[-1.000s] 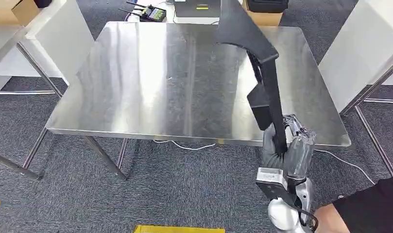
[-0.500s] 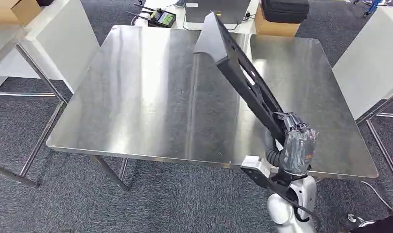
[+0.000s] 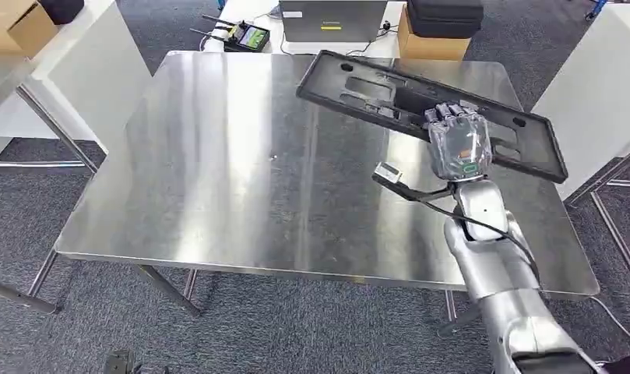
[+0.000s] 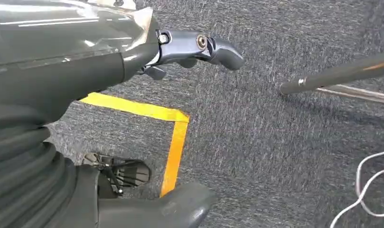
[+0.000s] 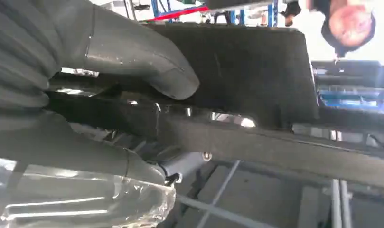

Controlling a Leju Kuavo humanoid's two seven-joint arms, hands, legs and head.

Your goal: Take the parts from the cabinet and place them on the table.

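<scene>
Right hand [image 3: 457, 142] is clamped on the long black panel [image 3: 358, 87], gripping it mid-length, with the part lying nearly flat over the far right of the steel table [image 3: 218, 156]. It's not touching the surface yet; looks slightly tilted. Best move: lower it level, keep the right end from overhanging the table edge, let go only once it's fully supported. Left hand [image 4: 199, 47] hangs over carpet, fingers apart, holding nothing.
</scene>
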